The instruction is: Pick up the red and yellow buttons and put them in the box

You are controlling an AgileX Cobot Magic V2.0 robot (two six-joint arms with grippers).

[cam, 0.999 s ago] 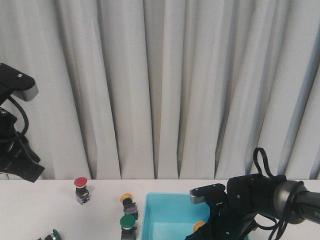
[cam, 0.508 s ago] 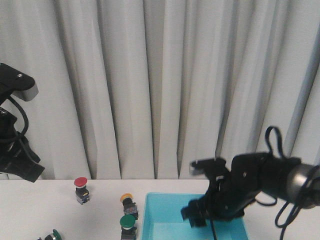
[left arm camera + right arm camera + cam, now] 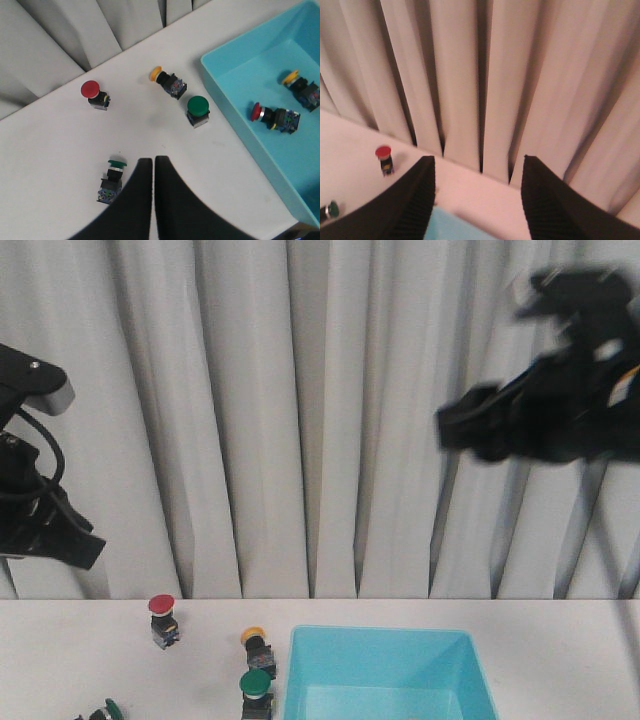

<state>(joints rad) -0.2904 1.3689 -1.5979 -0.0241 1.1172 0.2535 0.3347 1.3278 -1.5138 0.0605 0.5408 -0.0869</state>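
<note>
A red button (image 3: 161, 617) and a yellow button (image 3: 257, 642) stand on the white table left of the cyan box (image 3: 380, 633). In the left wrist view the red button (image 3: 93, 93) and the yellow button (image 3: 168, 83) are outside the box (image 3: 226, 75). A second yellow button (image 3: 301, 87) and a second red button (image 3: 274, 115) lie inside it. My left gripper (image 3: 153, 162) is shut and empty, high above the table (image 3: 80, 548). My right gripper (image 3: 479, 162) is open and empty, raised high at the upper right (image 3: 470, 430). It sees the red button (image 3: 383, 158) and the box corner (image 3: 452, 227).
A green-capped button (image 3: 197, 110) stands just left of the box and also shows in the front view (image 3: 255, 689). Another green one (image 3: 112, 178) lies on its side nearer the front left (image 3: 105, 709). Grey curtains hang behind the table.
My right arm has lifted out of the box and swung up to the upper right, open and empty. The yellow cap seen at its fingers stays in the box. The left arm barely moved.
</note>
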